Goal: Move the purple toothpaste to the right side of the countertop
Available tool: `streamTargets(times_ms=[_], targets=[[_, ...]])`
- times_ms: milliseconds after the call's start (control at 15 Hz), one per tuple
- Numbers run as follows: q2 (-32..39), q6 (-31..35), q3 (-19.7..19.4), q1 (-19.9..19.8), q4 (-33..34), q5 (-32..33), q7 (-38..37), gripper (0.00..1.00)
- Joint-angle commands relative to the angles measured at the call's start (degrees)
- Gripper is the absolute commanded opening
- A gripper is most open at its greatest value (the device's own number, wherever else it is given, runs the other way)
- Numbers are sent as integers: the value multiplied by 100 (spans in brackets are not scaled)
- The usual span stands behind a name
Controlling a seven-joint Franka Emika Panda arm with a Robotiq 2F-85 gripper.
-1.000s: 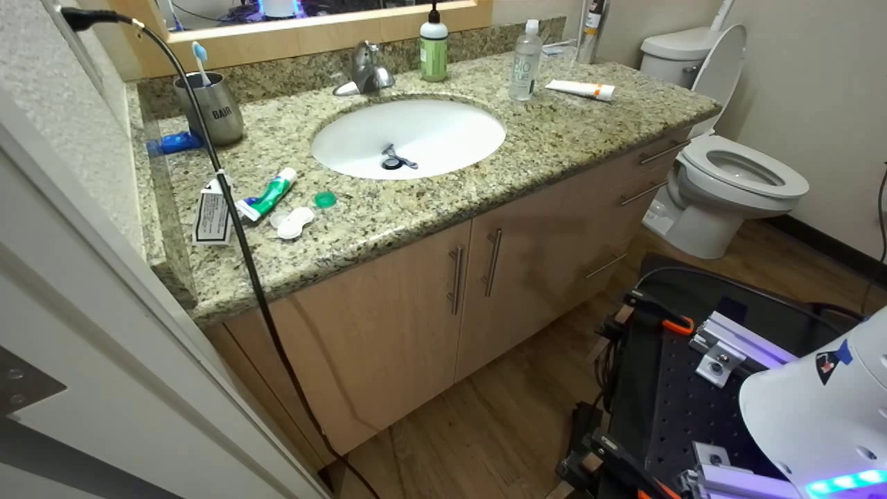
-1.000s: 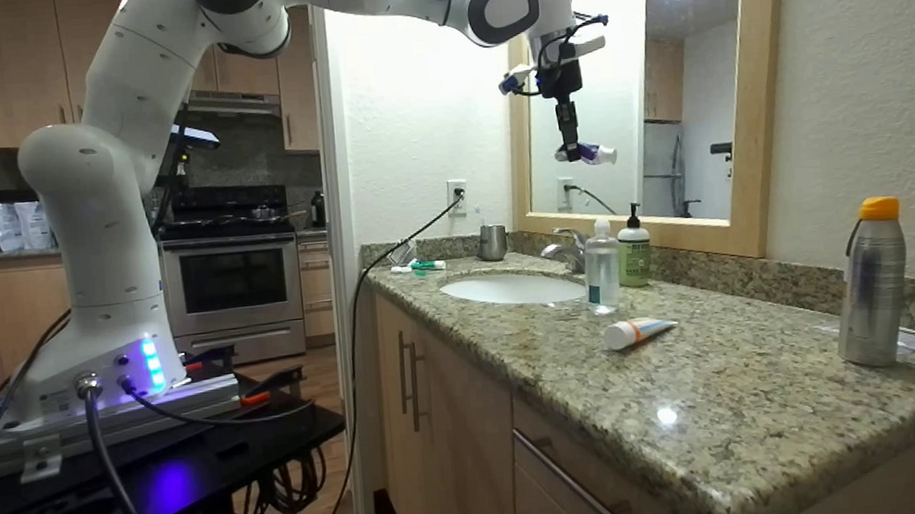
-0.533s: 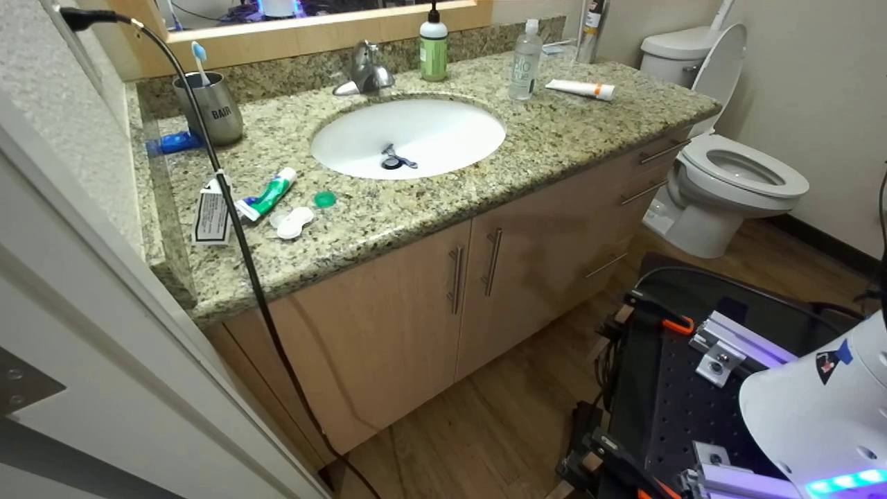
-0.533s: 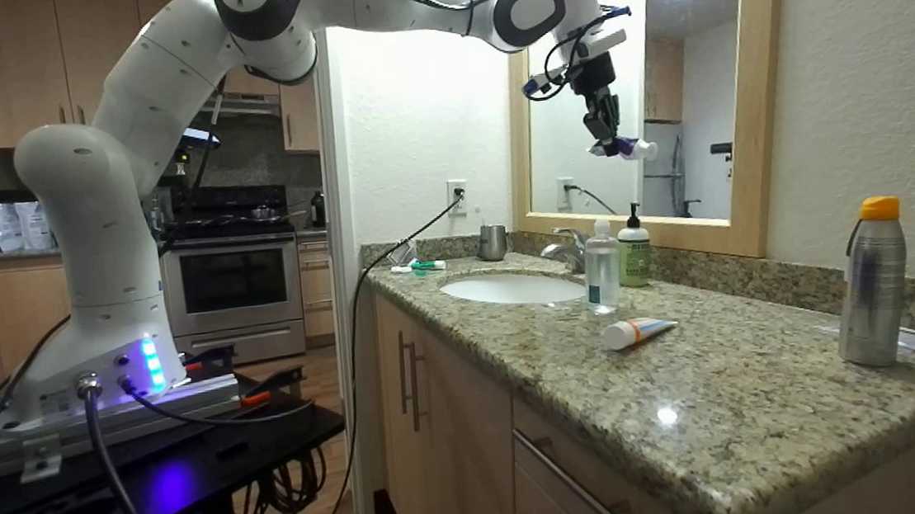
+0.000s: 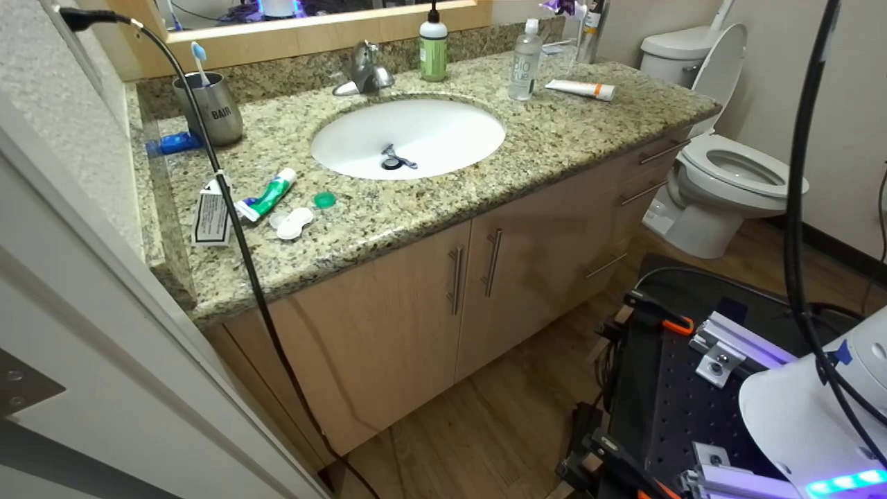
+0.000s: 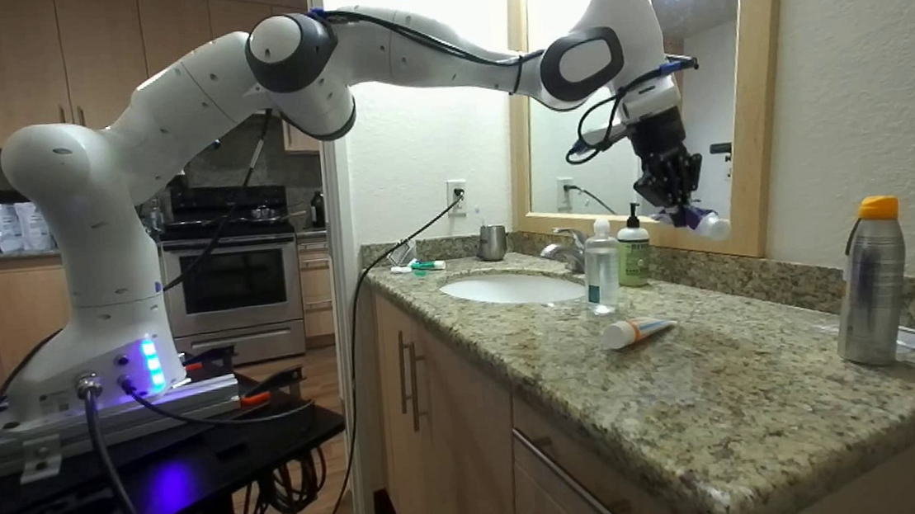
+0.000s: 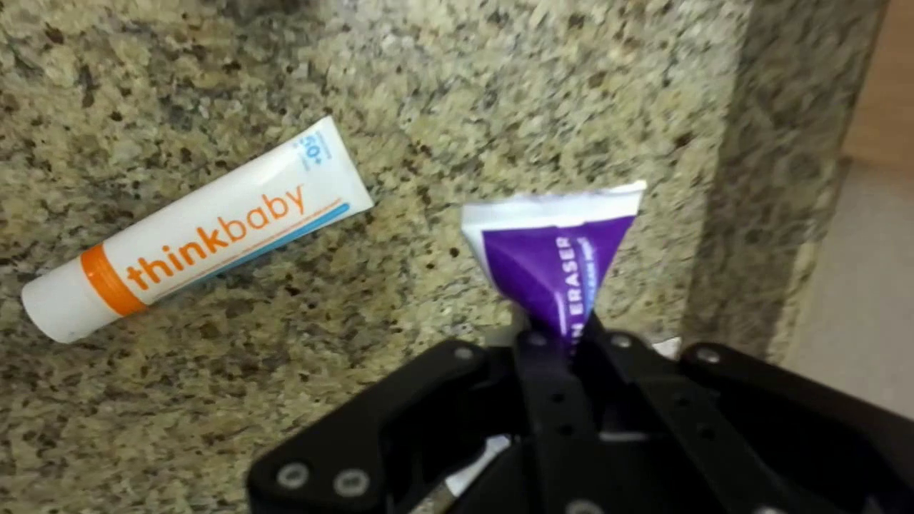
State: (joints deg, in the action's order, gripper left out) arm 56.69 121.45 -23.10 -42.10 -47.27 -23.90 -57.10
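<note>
Pincer (image 7: 575, 341) clenched on purple toothpaste (image 7: 557, 260) above countertop (image 6: 686, 403), "ERASER" legible; white tube (image 7: 207, 232): "thinkbaby"; metal cup (image 5: 225, 128): "BAIR".

I see one purple tube (image 7: 560, 264). On the counter (image 6: 736, 406) I count three bottles (image 6: 873, 287), one white tube (image 7: 207, 228), one sink (image 5: 457, 132), one cup (image 5: 222, 123).

Glossy, matt and rough

The granite tabletop (image 6: 769, 408) has a polished gloss; the sink (image 5: 450, 132) is smooth and shiny. The purple toothpaste (image 7: 548, 264) looks like smooth plastic with a soft sheen, the fingers (image 7: 551, 392) matt. The cup (image 5: 225, 128) looks like brushed metal, the faucet (image 5: 362, 69) like glossier metal, the cabinet doors (image 5: 381, 326) smooth, satin wood. The wall (image 6: 873, 88) is rough-textured.
</note>
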Motion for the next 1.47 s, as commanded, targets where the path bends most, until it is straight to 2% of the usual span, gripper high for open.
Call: streamTargets(times_ms=[0, 200, 267, 400, 467, 600, 800, 933, 1200, 1400], targets=[[193, -12, -75, -50, 104, 9, -287, 9], [518, -15, -180, -107, 370, 20, -685, 9], [529, -25, -181, -104, 418, 23, -724, 2], [611, -218, -422, -2, 487, 171, -1450, 2], [635, -413, -15, -239, 651, 678, -1924, 2], [687, -876, 73, -372, 655, 997, -2424, 2], [709, -1617, 365, -649, 730, 1098, -2954, 2], [787, -1833, 623, -884, 825, 955, -3222, 2], [1113, -1269, 1065, -1269, 1193, 675, -3963, 2], [1258, -511, 958, -1216, 1184, 415, -4281, 2]])
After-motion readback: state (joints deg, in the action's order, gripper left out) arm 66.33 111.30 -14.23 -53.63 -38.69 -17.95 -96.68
